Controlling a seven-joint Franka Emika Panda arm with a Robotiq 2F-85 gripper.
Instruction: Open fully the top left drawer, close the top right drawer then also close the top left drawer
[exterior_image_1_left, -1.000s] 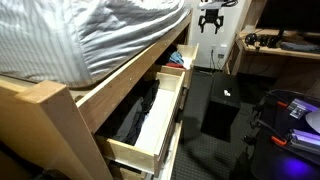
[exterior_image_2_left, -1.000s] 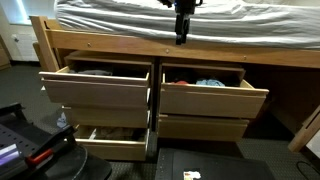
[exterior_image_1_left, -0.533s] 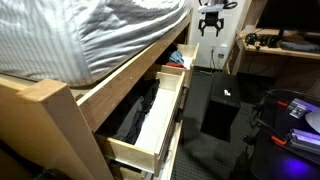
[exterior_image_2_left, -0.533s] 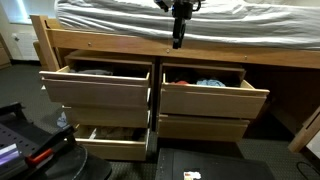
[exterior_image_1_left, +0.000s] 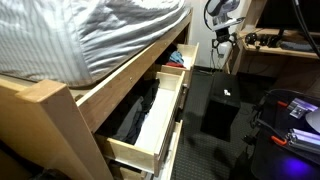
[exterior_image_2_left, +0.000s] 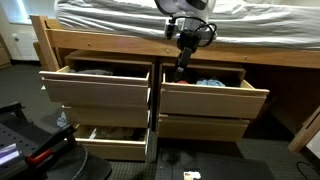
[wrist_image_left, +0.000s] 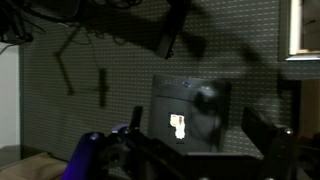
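Jaws hang clear of top right drawer (exterior_image_2_left: 212, 100); spread fully open.

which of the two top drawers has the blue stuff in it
The top right drawer: blue and reddish items show above its front. The top left drawer holds black clothing instead.

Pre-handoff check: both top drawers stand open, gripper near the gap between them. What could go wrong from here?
1. The gripper hangs near the divider between the top left drawer and the top right drawer; coming down, it could clip either front.
2. Black clothing lies loose in the top left drawer and may snag on closing.
3. The wrist view is dark, so alignment help is poor.
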